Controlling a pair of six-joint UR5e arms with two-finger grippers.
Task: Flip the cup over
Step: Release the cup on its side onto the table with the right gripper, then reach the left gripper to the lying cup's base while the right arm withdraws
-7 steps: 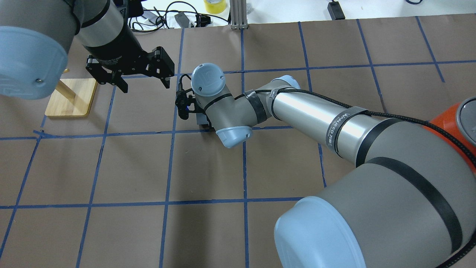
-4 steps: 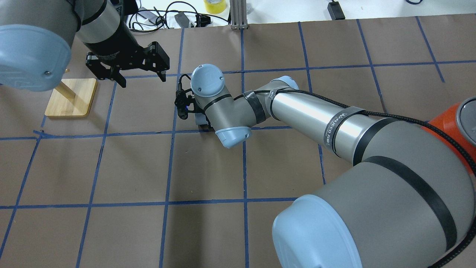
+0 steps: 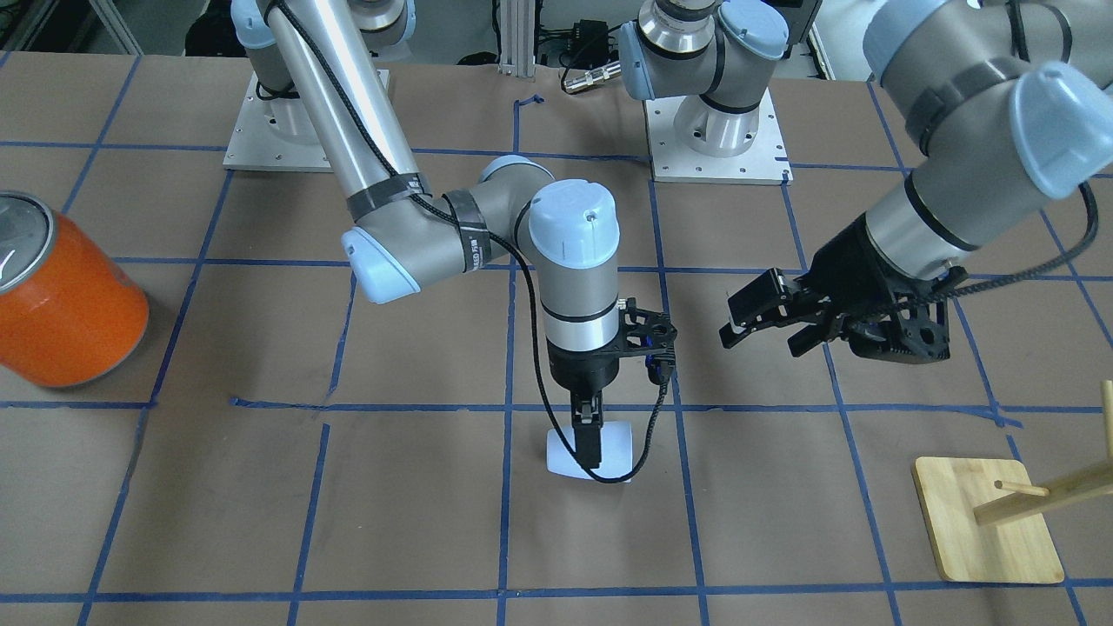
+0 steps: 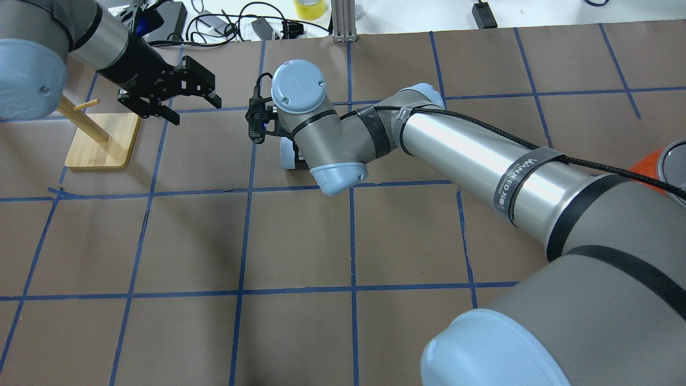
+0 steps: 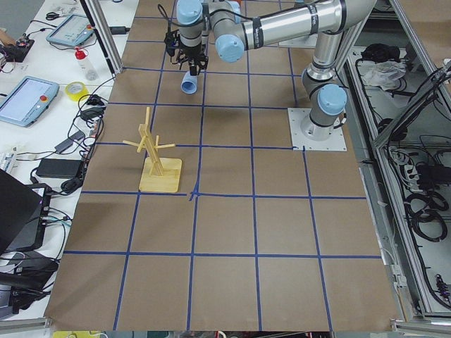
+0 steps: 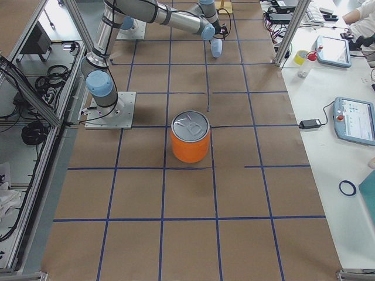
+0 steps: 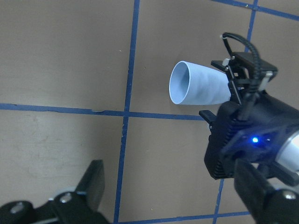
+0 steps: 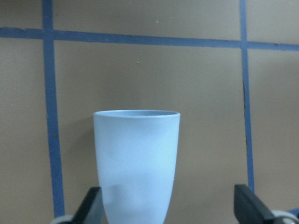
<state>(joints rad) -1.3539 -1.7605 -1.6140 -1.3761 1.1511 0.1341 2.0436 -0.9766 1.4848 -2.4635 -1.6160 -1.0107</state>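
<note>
1. Cup (image 3: 613,448) is seen lying on its side at the centre of the front-facing frame, just below the middle horizontal tape line. Its mouth is turned toward frame right, its base toward frame left.
2. Right gripper (image 3: 591,450) is pointed straight down over the cup. One finger is seen crossing in front of the cup wall; the other is hidden behind the first.
3. In the right wrist view the fingers (image 8: 247,207) are seen spread at the lower corners, straddling the cup's base end. The one at lower left is just beside the cup wall; contact there cannot be told. The one at lower right is clearly apart from it, with bare table (image 3: 261,522) between. The cup is not clamped.
4. A shadow is seen along the cup's side in that view, so the cup appears to rest on the table; this cannot be confirmed.
5. Left gripper (image 3: 758,342) is held above the table at mid-right of the front-facing frame, tilted toward frame left. Its fingers are spread wide with nothing between them, and it is well apart from the cup.
6. In the left wrist view the cup's open mouth is seen facing the camera, upper middle of frame.
7. Wooden stand (image 3: 983,522) is seen at lower right, orange can (image 3: 65,304) at the left edge; both are well apart from the cup.
</note>
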